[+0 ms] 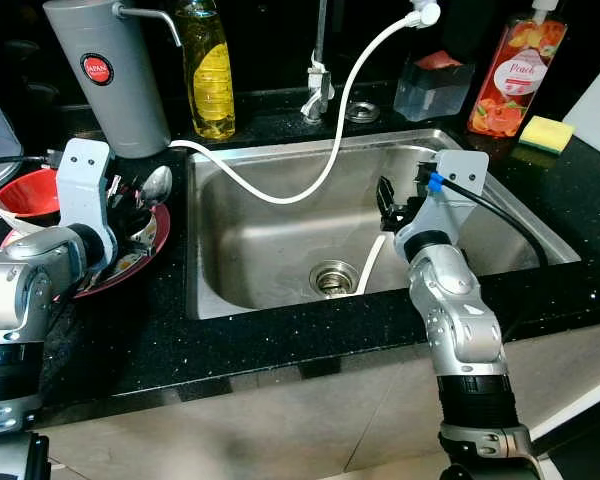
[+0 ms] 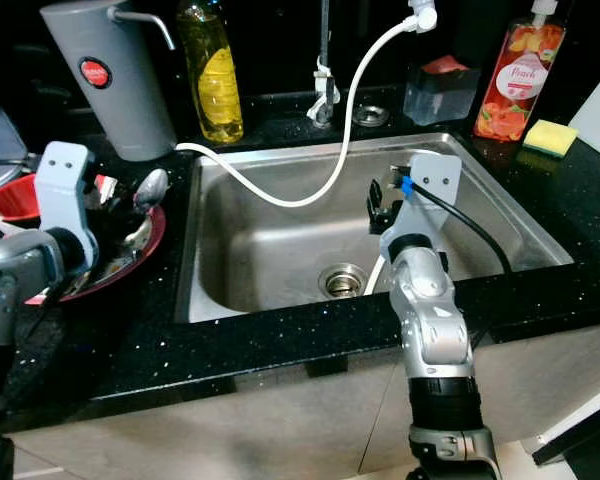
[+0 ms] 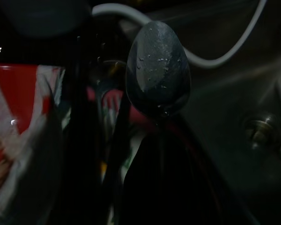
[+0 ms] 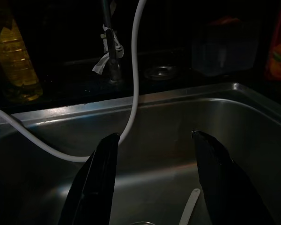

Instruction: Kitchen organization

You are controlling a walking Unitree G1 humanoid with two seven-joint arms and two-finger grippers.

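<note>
The soap bottle (image 1: 514, 78) label reads "Peach"; the grey jug's (image 1: 108, 72) red badge is illegible

Silver jointed arms, long black fingers (image 4: 98, 183), black cable with blue clip at the right wrist.

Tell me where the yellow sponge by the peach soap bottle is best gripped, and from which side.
Probably across its two long side faces, coming straight down from above. The yellow sponge lies flat on the black counter right of the sink, top bare, so nothing blocks a descent. The peach soap bottle stands close on its left, so the right hand, open over the sink, should keep its fingers off that side.
</note>
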